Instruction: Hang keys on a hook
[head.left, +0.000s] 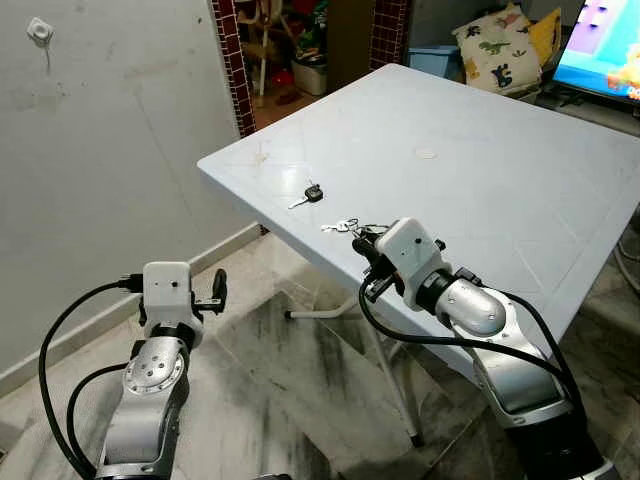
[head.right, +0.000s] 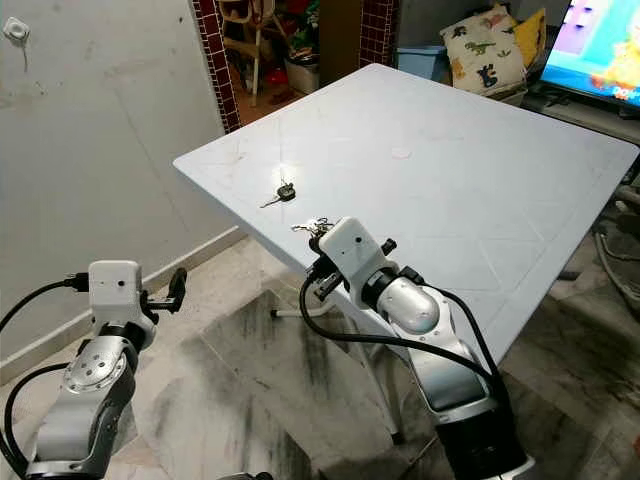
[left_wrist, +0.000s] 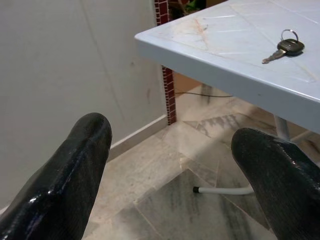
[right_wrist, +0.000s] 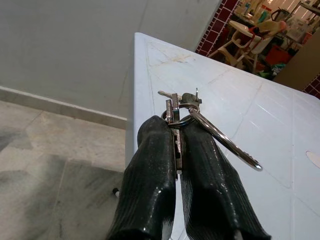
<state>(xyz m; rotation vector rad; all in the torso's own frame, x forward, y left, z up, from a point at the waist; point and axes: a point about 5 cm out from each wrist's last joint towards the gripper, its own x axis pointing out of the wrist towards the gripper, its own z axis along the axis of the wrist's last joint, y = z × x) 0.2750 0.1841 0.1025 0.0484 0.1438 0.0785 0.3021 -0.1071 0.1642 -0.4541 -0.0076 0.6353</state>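
Note:
A bunch of silver keys (right_wrist: 176, 102) on a ring is held above the near edge of the white table (head.left: 480, 190). My right gripper (right_wrist: 176, 127) is shut on it, with the large ring sticking out to one side. In the head view the bunch (head.left: 340, 226) sits just ahead of that gripper (head.left: 366, 240). A single black-headed key (head.left: 309, 194) lies on the table a little farther in. A small white hook (head.left: 38, 32) is fixed high on the grey wall at the far left. My left gripper (left_wrist: 170, 145) is open and held at about table height, left of the table.
The table's white legs (head.left: 330, 312) stand on the marble floor beneath its near corner. A doorway with red-tiled posts (head.left: 232, 60) opens behind the table. A dinosaur cushion (head.left: 497, 48) and a lit screen (head.left: 605, 50) are at the back right.

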